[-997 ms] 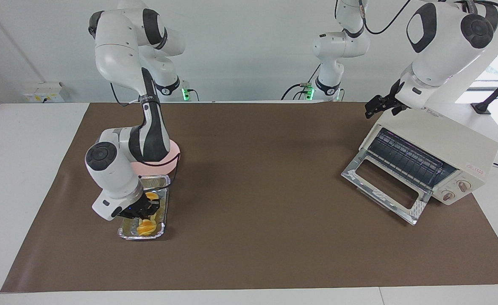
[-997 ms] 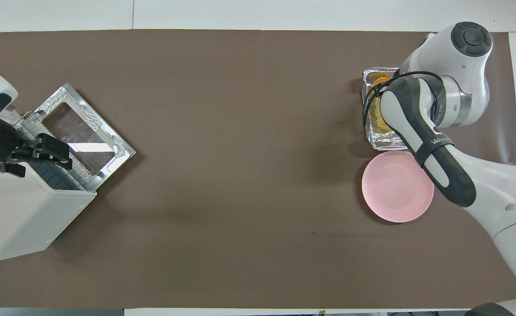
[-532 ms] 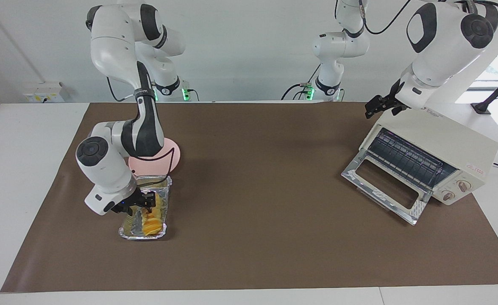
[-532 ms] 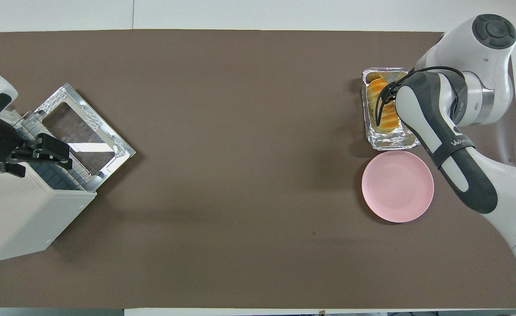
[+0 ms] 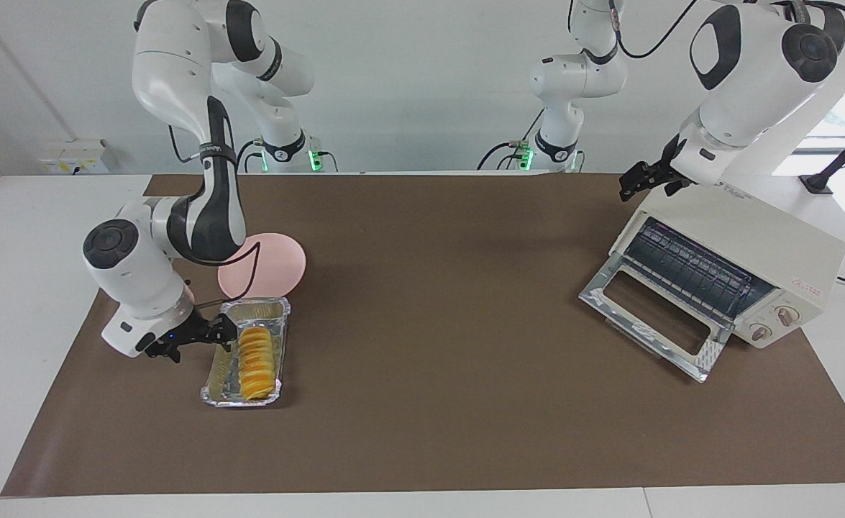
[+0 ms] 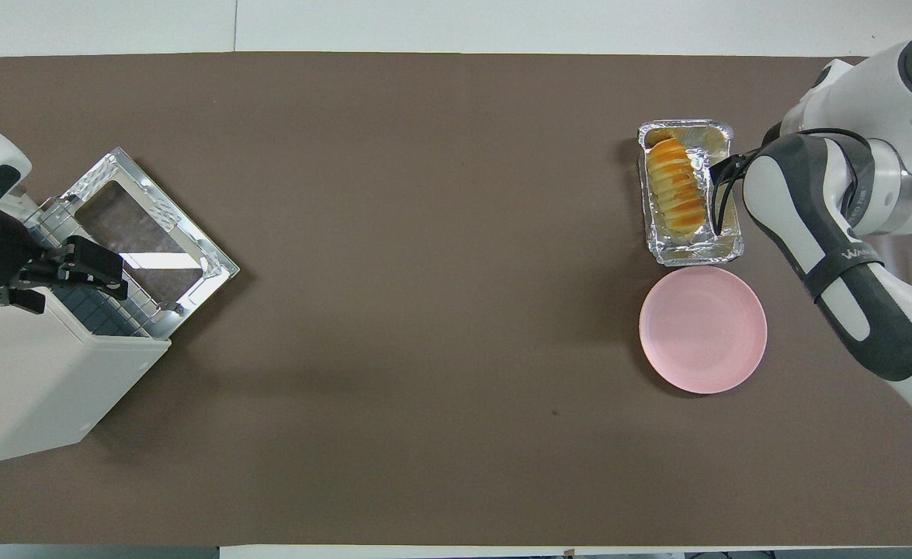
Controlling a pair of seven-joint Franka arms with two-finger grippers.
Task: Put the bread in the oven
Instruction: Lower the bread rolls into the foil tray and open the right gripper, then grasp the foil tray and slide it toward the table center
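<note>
The bread [image 5: 256, 363] lies in the foil tray [image 5: 213, 385] at about eight o'clock on the worktop [image 5: 436, 403] in the facing view, toward the right arm's end. The pink plate [image 5: 278, 262] sits just beside the tray, nearer the robots. The right end effector [image 5: 210, 337] is at the tray's edge, at roughly nine o'clock from the loaf, fingers spread and holding nothing. The bread is loaded in the tray but not yet carried, so the step in hand looks like taking hold of the tray.

The oven [image 5: 746, 266] stands at three o'clock, well apart from the tray, with its door [image 5: 649, 316] dropped open and the rack exposed. The left end effector [image 5: 641, 181] hovers over the oven's top corner, fingers spread, waiting.

Next move, as I judge it: pinch the tray's rim, keep it level so the loaf does not slide, and cross the worktop to the open door.
</note>
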